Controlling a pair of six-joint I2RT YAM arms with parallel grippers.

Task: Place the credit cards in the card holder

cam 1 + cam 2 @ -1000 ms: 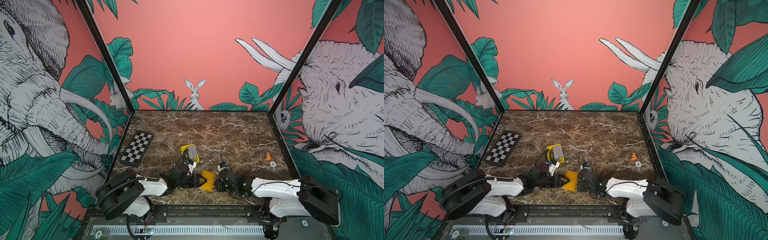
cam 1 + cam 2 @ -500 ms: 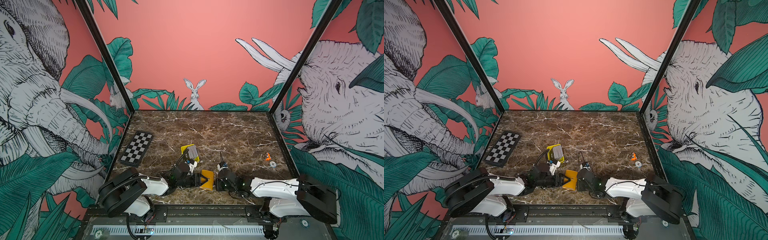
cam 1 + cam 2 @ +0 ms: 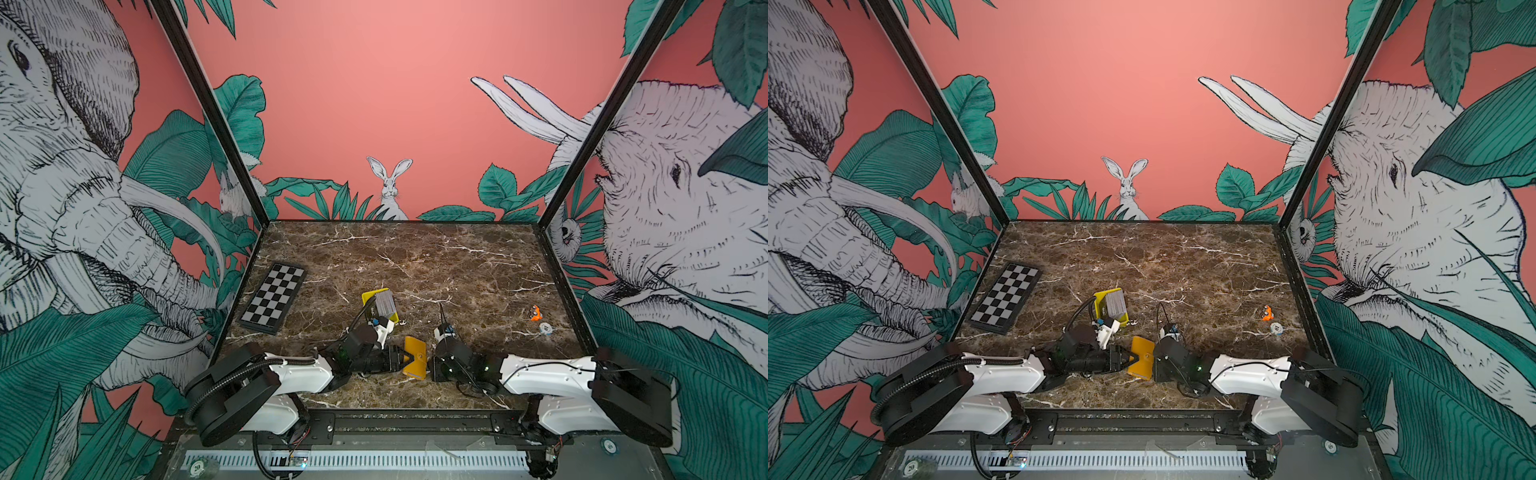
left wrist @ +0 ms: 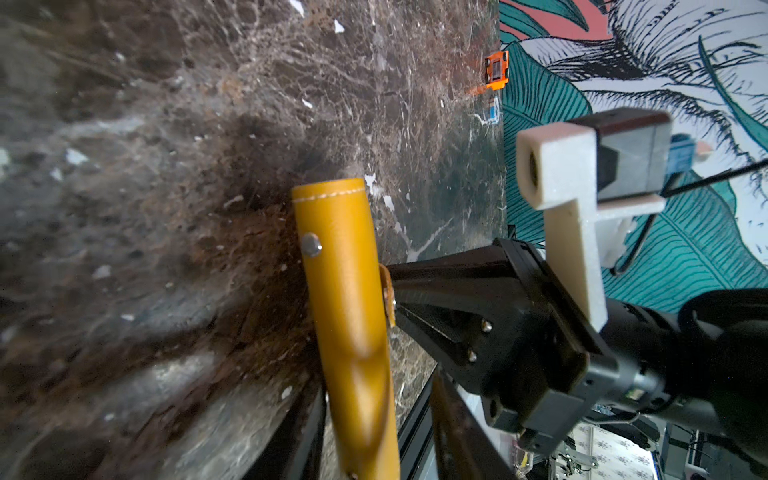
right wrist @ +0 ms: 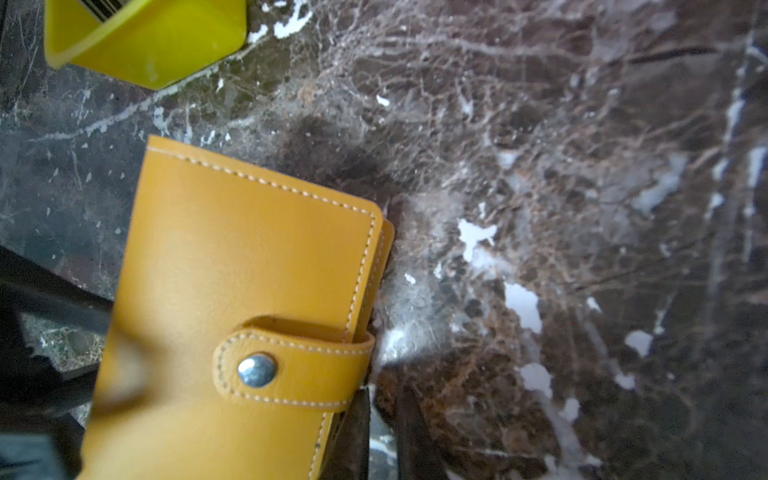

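Even bright light, soft shadows; card holder (image 4: 345, 291) blurred close-up, top views edge-distorted.

- The table (image 3: 415, 257), dark brown marble with white veins, fills the lower middle of both top views.
- A checkerboard plate (image 3: 273, 298) lies flat at its left edge.
- A yellow tray (image 3: 368, 296) sits near the centre.
- An orange piece (image 3: 536, 312) and a white round piece (image 3: 546, 329) lie near each other at the right.
- The card holder (image 3: 414, 362) is at the lower edge; whether it rests on the marble cannot be told.
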